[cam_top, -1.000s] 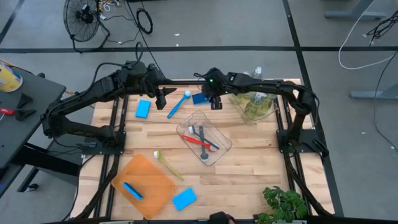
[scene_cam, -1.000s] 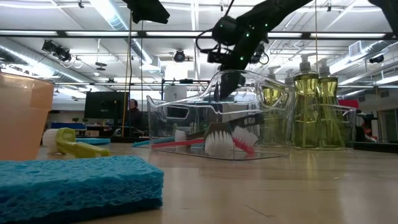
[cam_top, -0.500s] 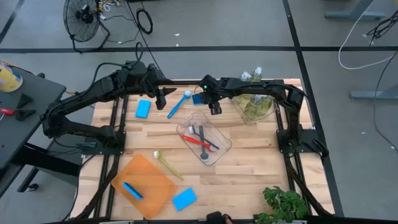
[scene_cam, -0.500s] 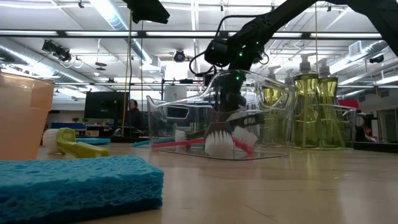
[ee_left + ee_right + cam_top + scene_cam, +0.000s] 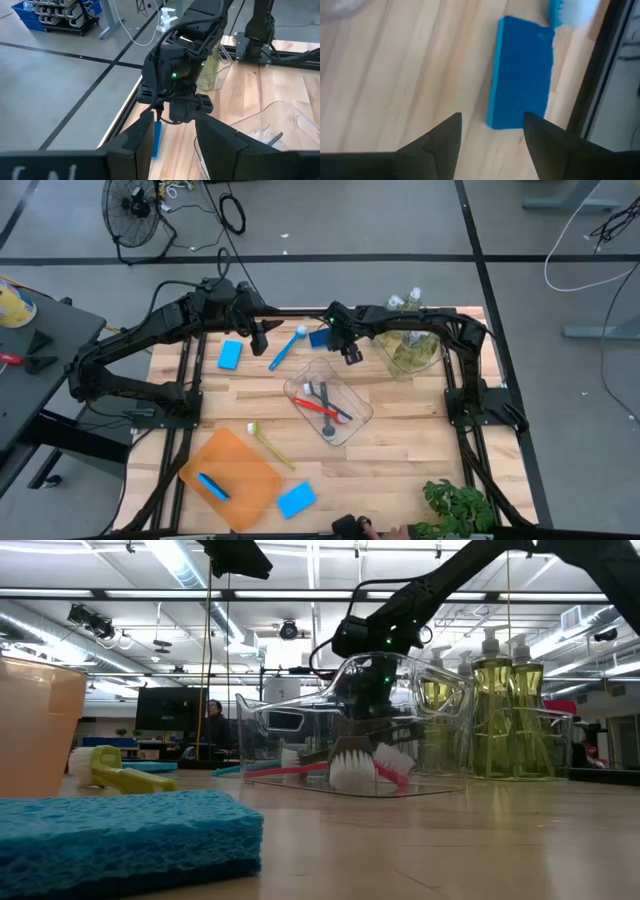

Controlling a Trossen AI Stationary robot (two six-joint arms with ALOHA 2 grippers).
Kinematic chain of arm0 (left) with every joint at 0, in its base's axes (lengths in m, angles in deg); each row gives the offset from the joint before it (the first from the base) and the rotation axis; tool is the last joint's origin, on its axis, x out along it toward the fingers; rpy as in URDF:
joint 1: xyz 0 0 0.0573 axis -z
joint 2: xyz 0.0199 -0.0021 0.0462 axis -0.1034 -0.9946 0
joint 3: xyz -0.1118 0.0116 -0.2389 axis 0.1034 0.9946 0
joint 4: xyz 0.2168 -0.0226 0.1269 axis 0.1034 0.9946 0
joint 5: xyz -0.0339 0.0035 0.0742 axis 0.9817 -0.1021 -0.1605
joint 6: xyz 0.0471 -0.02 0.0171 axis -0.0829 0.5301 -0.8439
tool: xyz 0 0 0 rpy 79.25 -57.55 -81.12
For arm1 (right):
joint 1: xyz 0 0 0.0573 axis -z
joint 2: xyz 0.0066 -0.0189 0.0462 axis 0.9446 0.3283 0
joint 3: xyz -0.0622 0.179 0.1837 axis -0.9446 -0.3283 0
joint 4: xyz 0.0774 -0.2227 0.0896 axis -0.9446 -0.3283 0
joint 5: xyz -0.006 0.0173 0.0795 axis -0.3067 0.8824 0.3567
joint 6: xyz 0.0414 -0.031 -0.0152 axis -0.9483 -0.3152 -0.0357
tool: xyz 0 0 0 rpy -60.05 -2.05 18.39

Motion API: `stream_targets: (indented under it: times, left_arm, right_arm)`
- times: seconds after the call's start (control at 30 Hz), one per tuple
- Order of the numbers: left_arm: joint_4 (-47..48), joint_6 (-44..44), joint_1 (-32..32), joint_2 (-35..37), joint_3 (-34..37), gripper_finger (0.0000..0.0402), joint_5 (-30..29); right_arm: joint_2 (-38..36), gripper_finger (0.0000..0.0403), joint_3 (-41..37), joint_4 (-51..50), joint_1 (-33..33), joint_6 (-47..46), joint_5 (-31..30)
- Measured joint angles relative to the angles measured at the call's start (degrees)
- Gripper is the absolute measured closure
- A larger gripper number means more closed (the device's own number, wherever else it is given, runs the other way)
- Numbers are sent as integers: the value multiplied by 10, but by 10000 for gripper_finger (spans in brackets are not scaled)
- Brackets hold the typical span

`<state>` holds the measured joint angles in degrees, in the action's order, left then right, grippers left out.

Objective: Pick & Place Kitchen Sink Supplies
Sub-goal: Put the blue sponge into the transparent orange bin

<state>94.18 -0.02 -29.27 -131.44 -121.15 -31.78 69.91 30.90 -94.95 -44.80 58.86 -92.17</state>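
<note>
Bench [image 5: 400, 430] carried an orange tray [image 5: 245, 465] holding a small blue brush [image 5: 211, 486], and a clear tub [image 5: 345, 418] with red and grey brushes. Soap bottles [image 5: 500, 705] stood in a second tub at the far right corner. No legible writing. Right claw [image 5: 351, 355] hovered with fingers wide and empty, over a blue sponge [image 5: 521, 72] at the far edge, beside a blue brush [image 5: 287, 346]. Left claw [image 5: 261, 342] waited near another sponge [image 5: 230, 355], fingers parted, empty.

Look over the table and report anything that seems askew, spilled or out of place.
Nothing is spilled or damaged. The supplies are just scattered: a yellow-green brush lies loose beside the orange tray, and a blue sponge sits near the table edge.
</note>
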Motion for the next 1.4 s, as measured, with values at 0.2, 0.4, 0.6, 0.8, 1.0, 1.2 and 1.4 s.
stream_targets:
  times: [0.2, 0.4, 0.6, 0.8, 1.0, 1.2, 1.4]
  left_arm:
    - [0, 0, 0, 0, 0, 250, -1]
    - [0, 0, 0, 0, 0, 250, -1]
    - [0, 1, 0, 0, 0, 250, -1]
    - [0, 6, 0, 0, 0, 250, -1]
    - [0, 16, 0, 0, 0, 250, -6]
    - [0, 16, 0, 0, 0, 250, -10]
    - [0, 16, 0, 0, 0, 250, -10]
  right_arm:
    - [0, 191, -11, 16, 25, 55, 19]
    - [0, 191, -33, 39, 50, 150, 47]
    - [0, 191, -50, 77, 64, 170, 61]
    - [-1, 191, -77, 121, 65, 176, 85]
    - [-1, 191, -116, 151, 66, 218, 93]
    - [-1, 191, -120, 166, 66, 213, 85]
    - [-1, 191, -118, 171, 66, 212, 85]
